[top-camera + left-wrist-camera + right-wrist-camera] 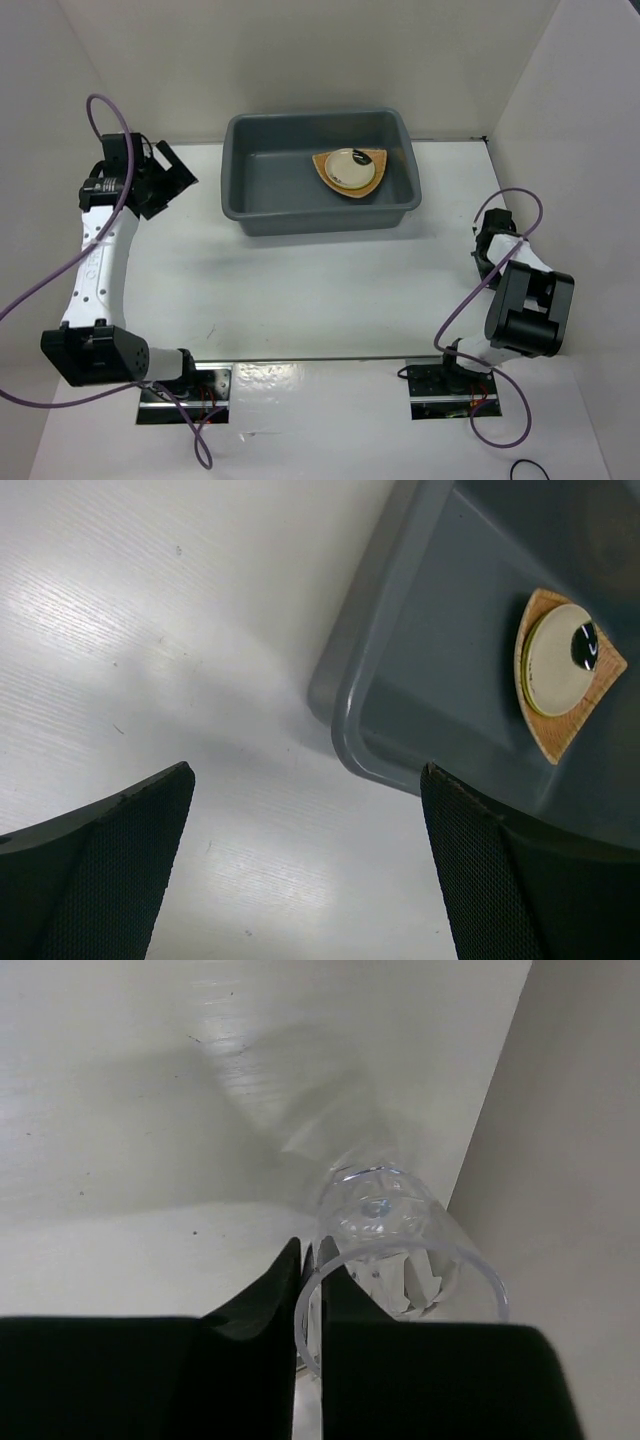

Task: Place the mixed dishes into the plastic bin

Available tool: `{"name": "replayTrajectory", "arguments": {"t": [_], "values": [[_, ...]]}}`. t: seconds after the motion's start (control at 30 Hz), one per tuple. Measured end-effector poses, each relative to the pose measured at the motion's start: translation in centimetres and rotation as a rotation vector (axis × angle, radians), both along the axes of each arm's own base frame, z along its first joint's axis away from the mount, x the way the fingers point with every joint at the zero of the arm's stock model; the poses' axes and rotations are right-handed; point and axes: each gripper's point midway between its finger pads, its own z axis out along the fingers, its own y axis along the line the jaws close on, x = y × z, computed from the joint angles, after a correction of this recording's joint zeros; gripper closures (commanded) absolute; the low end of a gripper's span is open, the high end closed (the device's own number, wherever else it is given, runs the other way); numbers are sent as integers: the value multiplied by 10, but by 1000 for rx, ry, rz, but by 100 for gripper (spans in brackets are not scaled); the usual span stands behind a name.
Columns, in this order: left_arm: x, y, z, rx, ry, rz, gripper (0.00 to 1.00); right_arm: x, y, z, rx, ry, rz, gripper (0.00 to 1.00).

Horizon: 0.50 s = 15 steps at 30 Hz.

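1. Bin (pixel 320 215): I see it upright at the far middle of the bench (pixel 300 300), open side up.
2. Plate (pixel 322 168): it lies inside the bin, in the right half.
3. Saucer (pixel 348 168): it rests on top of the plate, inside the bin, with a dark mark on its face.
4. Glass (pixel 385 1220): it is outside the bin, at the right edge of the bench, close beside the side wall (pixel 580 1160). Its mouth faces the right wrist camera and its base points away. I cannot tell whether it touches the bench.
5. Right jaws: these are nearly closed, pinching the glass at its rim. The rim passes through the thin gap between them.
6. Left jaws: these are spread wide and hold nothing. They hang above the bench left of the bin, and the left wrist view shows one bin corner between them.
7. Right arm (pixel 525 310): it is folded back near the right wall, well apart from the bin.
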Motion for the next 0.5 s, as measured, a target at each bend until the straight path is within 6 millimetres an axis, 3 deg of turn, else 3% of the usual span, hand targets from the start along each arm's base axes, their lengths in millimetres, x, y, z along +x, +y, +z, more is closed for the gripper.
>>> {"name": "replayTrajectory", "arguments": {"t": [0.1, 0.17, 0.23, 0.3, 0.37, 0.43, 0.5], "values": [[-10, 1, 10, 0, -32, 6, 0, 9, 0, 13, 14, -27, 0, 100], [-18, 2, 18, 4, -60, 11, 0, 30, -1, 38, 27, -87, 4, 100], [-26, 3, 25, 8, -85, 18, 0, 68, -3, 86, 29, -211, 20, 100], [-32, 4, 28, 9, -96, 21, 0, 118, 4, 156, 16, -406, 80, 100], [-37, 3, 26, 10, -97, 22, 0, 164, 36, 229, 7, -604, 196, 100], [-42, 3, 21, 9, -88, 22, 0, 196, 103, 297, 22, -775, 369, 100], [-47, 2, 15, 8, -76, 22, 0, 210, 192, 333, 106, -875, 575, 100]]}}
